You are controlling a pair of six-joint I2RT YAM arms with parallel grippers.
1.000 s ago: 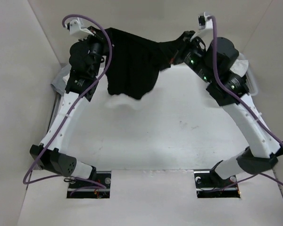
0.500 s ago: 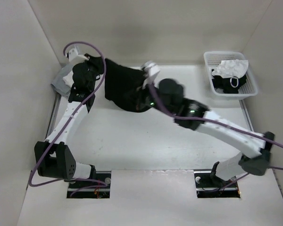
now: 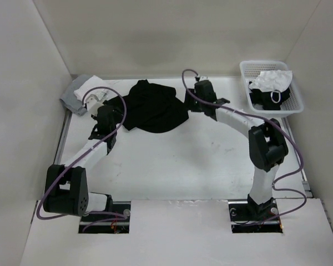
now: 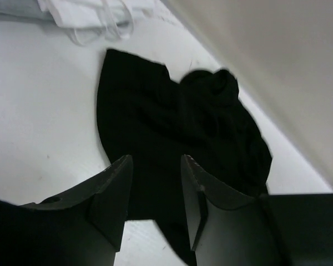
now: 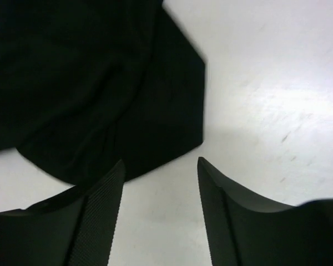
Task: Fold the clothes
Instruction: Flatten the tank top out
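The clothes [image 3: 155, 106] are one black garment, lying crumpled in a heap on the white table at the back centre. My left gripper [image 3: 120, 108] is at its left edge, and my right gripper [image 3: 190, 104] at its right edge. In the left wrist view the clothes [image 4: 177, 122] spread beyond and under my open left gripper [image 4: 155, 174], with nothing pinched between the fingers. In the right wrist view my right gripper [image 5: 161, 177] stands open over bare table, just off a corner of the clothes [image 5: 89, 83].
A white basket [image 3: 245, 71] with white and black cloth stands at the back right. A grey-and-white cloth pile [image 3: 77, 95] lies at the back left, and its white part [image 4: 94, 14] shows in the left wrist view. Walls close in the table on three sides.
Both grippers held the garment up in the air, then came down to the table. Both have opened and let it go, and it now lies in a heap.
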